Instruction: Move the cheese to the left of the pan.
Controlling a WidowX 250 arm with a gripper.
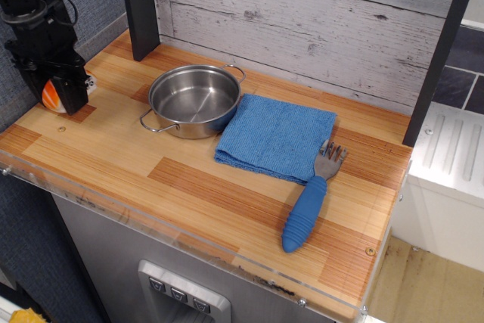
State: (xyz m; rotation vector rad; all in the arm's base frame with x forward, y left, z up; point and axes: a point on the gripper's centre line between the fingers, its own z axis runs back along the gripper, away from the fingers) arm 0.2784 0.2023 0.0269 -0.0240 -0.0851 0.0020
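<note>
We see a striped wooden countertop (189, 179) before a grey plank wall. A blue folded cloth (276, 135) touches the shiny steel two-handled pan (193, 100); a blue-handled fork (310, 202) lies beside the cloth. Far left, well apart from the pan, our black gripper (62, 92) pinches the small orange-and-white cheese (53, 94) at the surface.

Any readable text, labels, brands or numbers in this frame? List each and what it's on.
None readable.
The pan, blue cloth, fork, cheese and tool carry no visible lettering.
The three buttons on the grey panel below the counter show no legible markings; too small to tell.
</note>
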